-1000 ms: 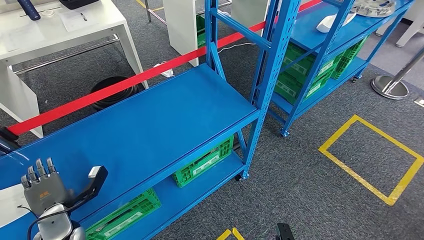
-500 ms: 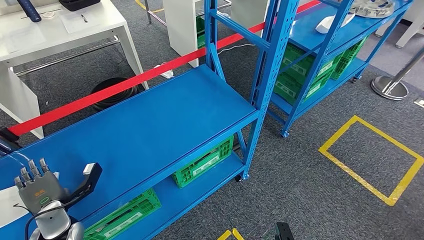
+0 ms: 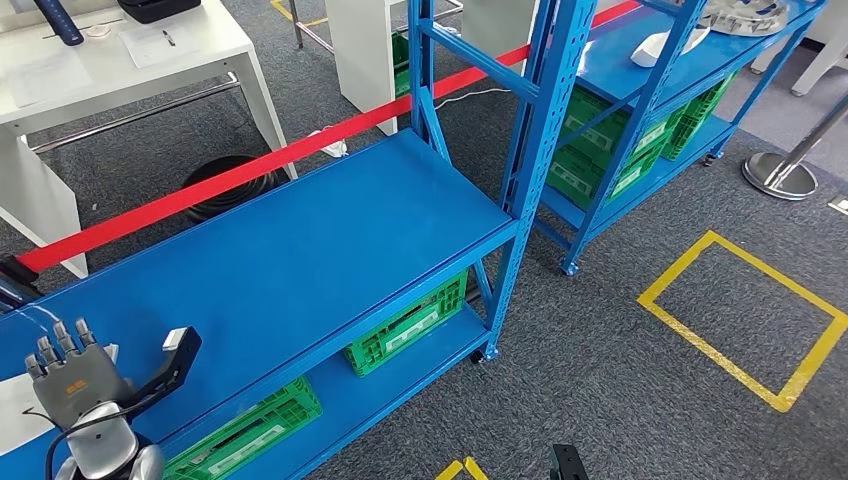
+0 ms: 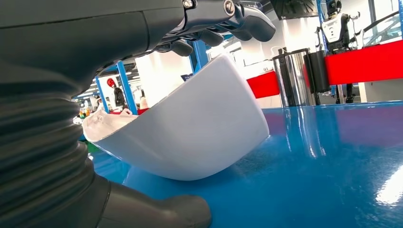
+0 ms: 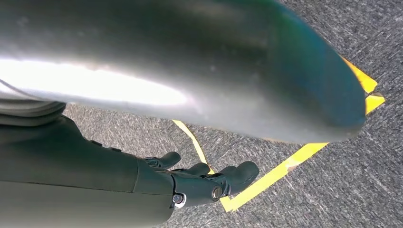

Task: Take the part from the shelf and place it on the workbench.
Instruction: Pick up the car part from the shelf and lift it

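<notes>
- Since a second ago the left hand [image 3: 75,385] has drawn back towards the near-left corner of the head view; the shelf and the floor have stayed where they were.
- The left hand hovers over the near-left end of the blue shelf [image 3: 300,250], its back upward, fingers [image 3: 60,340] pointing far and its wrist camera out to the right.
- In the left wrist view the fingers [image 4: 228,21] curve over the top rim of the white part [image 4: 190,137] and the thumb [image 4: 157,213] lies below it; whether they actually clamp it I cannot tell.
- The white part, a curved shell, rests with its rounded underside touching the blue shelf top; in the head view a sliver of it [image 3: 20,415] shows at the left edge beside the hand.
- The right hand [image 5: 199,183] hangs over grey carpet, fingers loosely curled in with nothing in them, above a yellow floor line [image 5: 266,178].
- A red barrier tape [image 3: 250,170] runs along the far side of the shelf.
- A blue upright post [image 3: 535,120] stands at the shelf's right end, between it and a second blue rack [image 3: 660,80] further right.
- Green crates [image 3: 410,325] sit on the lower level under the shelf top.
- A white workbench [image 3: 130,60] stands far left, beyond the tape.
- A yellow square [image 3: 745,320] is marked on the carpet to the right.
</notes>
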Robot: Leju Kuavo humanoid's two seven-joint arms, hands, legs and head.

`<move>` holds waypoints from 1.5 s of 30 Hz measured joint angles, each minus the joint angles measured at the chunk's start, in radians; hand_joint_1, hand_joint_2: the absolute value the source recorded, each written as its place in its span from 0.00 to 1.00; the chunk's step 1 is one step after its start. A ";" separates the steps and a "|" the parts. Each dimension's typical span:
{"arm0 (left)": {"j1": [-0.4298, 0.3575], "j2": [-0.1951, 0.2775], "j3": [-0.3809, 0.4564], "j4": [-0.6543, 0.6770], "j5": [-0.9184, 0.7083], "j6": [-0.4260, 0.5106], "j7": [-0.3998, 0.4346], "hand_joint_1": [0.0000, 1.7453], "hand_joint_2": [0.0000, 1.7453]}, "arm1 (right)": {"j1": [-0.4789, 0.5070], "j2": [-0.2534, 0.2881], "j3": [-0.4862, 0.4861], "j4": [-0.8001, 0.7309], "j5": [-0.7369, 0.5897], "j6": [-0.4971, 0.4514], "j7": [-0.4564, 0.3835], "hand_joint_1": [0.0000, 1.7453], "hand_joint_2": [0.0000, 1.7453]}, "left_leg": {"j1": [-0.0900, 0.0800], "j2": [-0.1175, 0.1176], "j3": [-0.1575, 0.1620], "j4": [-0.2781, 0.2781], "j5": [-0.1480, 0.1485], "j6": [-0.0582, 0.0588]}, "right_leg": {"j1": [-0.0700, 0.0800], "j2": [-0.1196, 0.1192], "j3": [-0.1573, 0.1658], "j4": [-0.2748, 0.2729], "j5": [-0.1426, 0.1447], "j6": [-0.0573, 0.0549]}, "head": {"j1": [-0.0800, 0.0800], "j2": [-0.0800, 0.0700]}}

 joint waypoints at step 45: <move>0.029 0.070 -0.096 -0.054 0.000 0.577 -0.136 1.00 1.00 | 0.000 -0.001 0.000 0.000 0.013 0.011 -0.020 0.00 0.00 | 0.000 0.000 -0.001 0.000 -0.001 -0.001 | 0.000 0.001 -0.004 0.001 -0.002 -0.001 | 0.000 0.000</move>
